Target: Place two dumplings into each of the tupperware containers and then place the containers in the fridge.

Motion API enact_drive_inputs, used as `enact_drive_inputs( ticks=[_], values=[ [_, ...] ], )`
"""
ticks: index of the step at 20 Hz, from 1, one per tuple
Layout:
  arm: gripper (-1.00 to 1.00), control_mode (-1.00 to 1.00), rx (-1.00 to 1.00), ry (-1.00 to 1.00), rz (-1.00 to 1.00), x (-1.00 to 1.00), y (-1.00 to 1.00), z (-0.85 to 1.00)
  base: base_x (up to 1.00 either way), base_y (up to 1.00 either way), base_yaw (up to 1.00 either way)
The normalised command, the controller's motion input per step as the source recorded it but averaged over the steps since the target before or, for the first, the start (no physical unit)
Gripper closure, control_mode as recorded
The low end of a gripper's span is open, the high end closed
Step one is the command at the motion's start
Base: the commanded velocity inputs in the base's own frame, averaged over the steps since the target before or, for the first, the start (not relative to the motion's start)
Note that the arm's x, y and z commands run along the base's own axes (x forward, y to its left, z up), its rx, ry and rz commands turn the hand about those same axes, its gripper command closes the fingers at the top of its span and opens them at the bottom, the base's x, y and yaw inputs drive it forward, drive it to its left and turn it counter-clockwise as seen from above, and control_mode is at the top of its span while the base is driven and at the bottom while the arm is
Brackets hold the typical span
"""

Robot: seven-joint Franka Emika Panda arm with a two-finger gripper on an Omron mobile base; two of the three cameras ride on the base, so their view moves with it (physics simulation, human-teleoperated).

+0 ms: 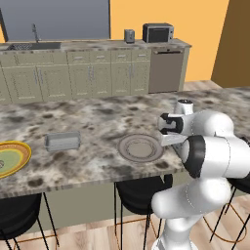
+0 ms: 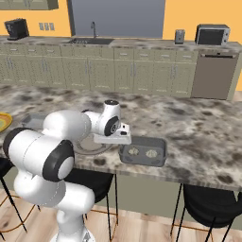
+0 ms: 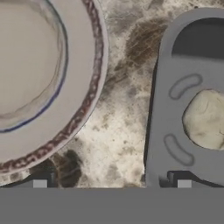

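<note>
One grey tupperware container (image 2: 143, 151) lies near the counter's front edge with two pale dumplings (image 2: 133, 151) (image 2: 152, 153) inside. In the hand view its rounded corner (image 3: 175, 87) and one dumpling (image 3: 205, 119) are at the right. A second container (image 1: 62, 141) sits further left on the counter, its inside hard to make out. My gripper (image 3: 111, 183) hangs open just above the counter, between the round plate and the filled container, holding nothing. One fingertip (image 3: 183, 181) is over that container's near edge. The hand (image 2: 113, 137) shows beside the container. The fridge is out of view.
A round grey plate (image 1: 140, 148) with a patterned rim lies left of the gripper. A yellow dish (image 1: 12, 158) sits at the counter's far left. Black stools (image 1: 141, 193) stand under the counter's front edge. Cabinets, a sink (image 2: 92, 41) and a toaster oven (image 1: 157, 32) line the back wall.
</note>
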Motion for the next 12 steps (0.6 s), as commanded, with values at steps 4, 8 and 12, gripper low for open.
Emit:
enact_drive_inputs(
  ticks=[4, 8, 12],
  values=[
    [-1.00, -1.00, 0.00, 0.00, 0.00, 0.11, 0.00, -0.10, 0.00, 0.00, 0.00],
    [-1.00, -1.00, 0.00, 0.00, 0.00, 0.11, -0.12, -0.18, 0.00, 0.00, 0.00],
    [-1.00, -1.00, 0.00, 0.00, 0.00, 0.09, -0.14, -0.15, 0.00, 0.00, 0.00]
  ],
)
